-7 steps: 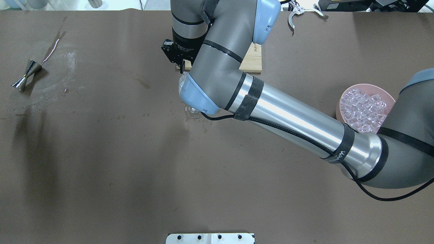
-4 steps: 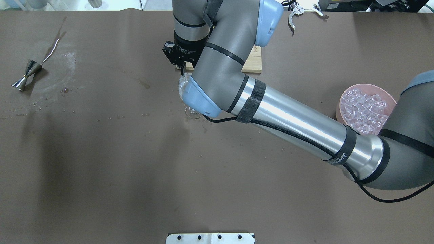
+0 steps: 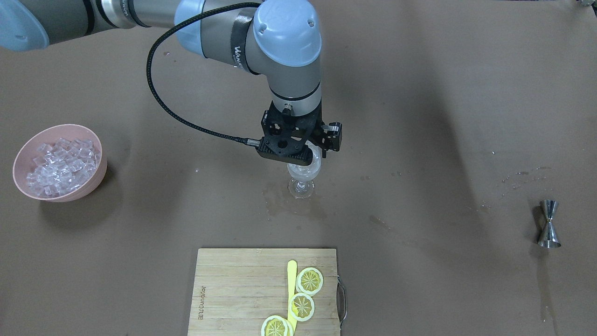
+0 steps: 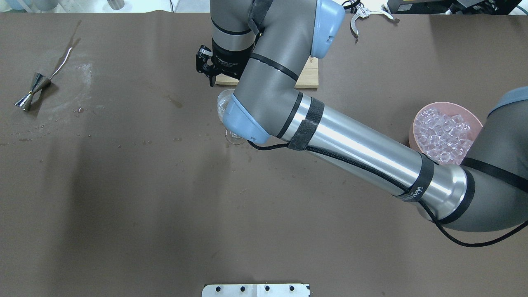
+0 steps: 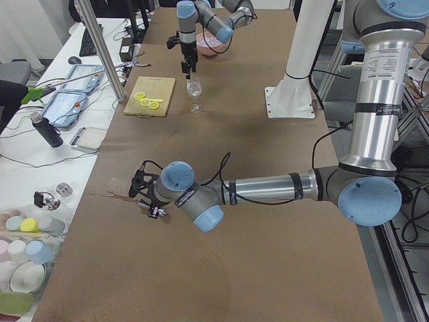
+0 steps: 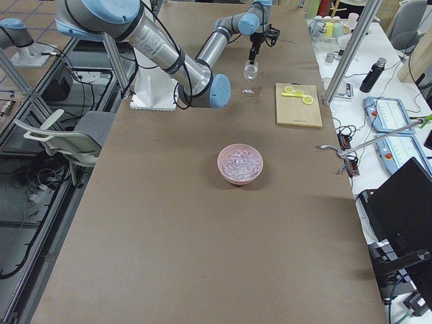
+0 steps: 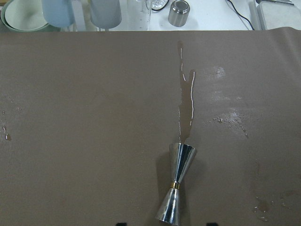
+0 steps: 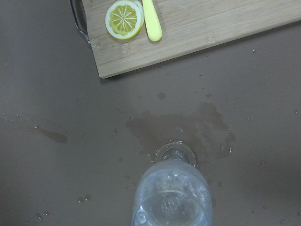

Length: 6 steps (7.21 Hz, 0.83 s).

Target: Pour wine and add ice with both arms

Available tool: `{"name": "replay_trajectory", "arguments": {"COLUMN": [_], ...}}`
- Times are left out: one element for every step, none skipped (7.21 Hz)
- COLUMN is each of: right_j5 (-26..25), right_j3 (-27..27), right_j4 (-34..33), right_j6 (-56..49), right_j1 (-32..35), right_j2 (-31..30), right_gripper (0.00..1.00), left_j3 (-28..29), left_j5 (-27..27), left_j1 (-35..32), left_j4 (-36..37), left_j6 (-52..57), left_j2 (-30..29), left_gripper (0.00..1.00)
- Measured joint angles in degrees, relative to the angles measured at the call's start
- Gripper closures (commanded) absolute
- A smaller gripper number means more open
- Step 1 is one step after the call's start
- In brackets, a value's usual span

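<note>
A stemmed clear wine glass (image 3: 303,179) stands at the table's middle on a wet patch. In the right wrist view the glass (image 8: 171,200) holds clear ice cubes; I cannot make out wine among them. My right gripper (image 3: 308,158) hangs straight above the glass, open and empty, close to the rim. A pink bowl (image 3: 95,175) heaped with ice (image 3: 58,163) stands far to the robot's right. My left gripper (image 5: 144,194) is open. Its fingertips (image 7: 121,223) are well above a steel jigger (image 7: 178,188) that lies on the table.
A bamboo cutting board (image 3: 233,289) with lemon slices (image 3: 310,280) and a yellow knife lies beyond the glass. Metal tongs (image 4: 363,14) lie at the far edge. Spilled drops and a wet streak (image 7: 186,103) mark the table near the jigger. The white base block (image 4: 255,290) is at the near edge.
My right gripper has opened above the glass, which now shows more of its rim. The jigger and bowl have not moved.
</note>
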Motion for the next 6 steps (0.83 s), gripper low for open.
{"name": "replay_trajectory", "arguments": {"right_j5": [-0.12,-0.09,0.02,0.21,0.95,2.76], "right_j3": [0.38,0.71,1.24,2.97,6.02,9.09], "right_j4": [-0.22,-0.41,-0.49,-0.53,-0.66,-1.22], "right_j6": [-1.93,-5.92,-11.40,-17.65,-24.35,-31.16], "right_j1": [1.31,3.76,6.99,10.61,14.71,19.22], "right_j2": [-0.60,-2.25,-5.16,-9.44,-14.61,-19.56], "right_gripper": [0.00,0.00,0.00,0.00,0.00,0.00], "left_j3": [-4.08,-8.37,-11.63,-13.42,-14.25,-14.53], "left_j5": [-0.39,-0.44,-0.35,-0.33,-0.32,-0.32], "left_j1": [-1.33,-2.37,-3.35,-4.15,-4.53,-4.68], "left_j4": [8.92,18.56,26.74,31.78,34.11,35.01], "left_j6": [4.92,9.29,12.70,14.88,15.85,16.20], "left_j2": [-0.13,-0.61,-1.66,-2.71,-3.27,-3.48], "left_gripper": [0.21,0.17,0.03,0.03,0.03,0.03]}}
